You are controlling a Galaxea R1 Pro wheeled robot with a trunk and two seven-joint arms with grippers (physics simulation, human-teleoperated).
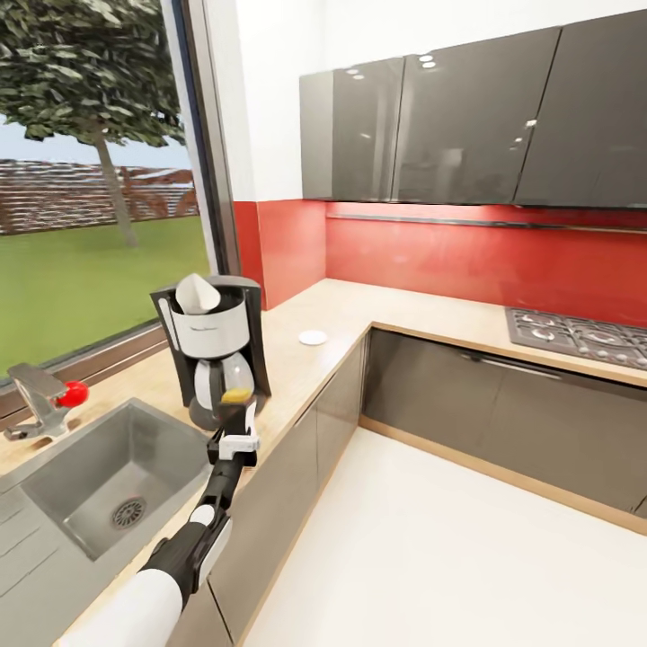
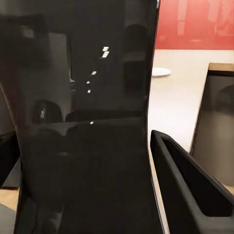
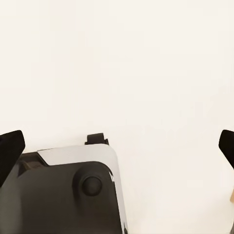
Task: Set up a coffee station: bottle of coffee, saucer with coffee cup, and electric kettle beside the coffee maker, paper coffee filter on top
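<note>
Against the coffee maker [image 1: 214, 346], outstretched left arm's pincer [image 1: 235, 406].

The coffee maker [image 1: 213, 346] is black with a silver-grey band, a clear carafe and a white paper coffee filter [image 1: 194, 293] in its top. A small white saucer [image 1: 313, 337] lies on the pale wood-tone countertop [image 1: 341, 310] beyond the coffee maker. Behind it the backsplash [image 1: 467, 261] is glossy red, and above hang dark grey reflective cabinets [image 1: 467, 126]. Beside the coffee maker the sink [image 1: 108, 485] is brushed steel grey, with a red knob [image 1: 72, 393] on the faucet. The left arm [image 1: 193, 539] is black and white. The floor [image 1: 431, 557] is cream.
</note>
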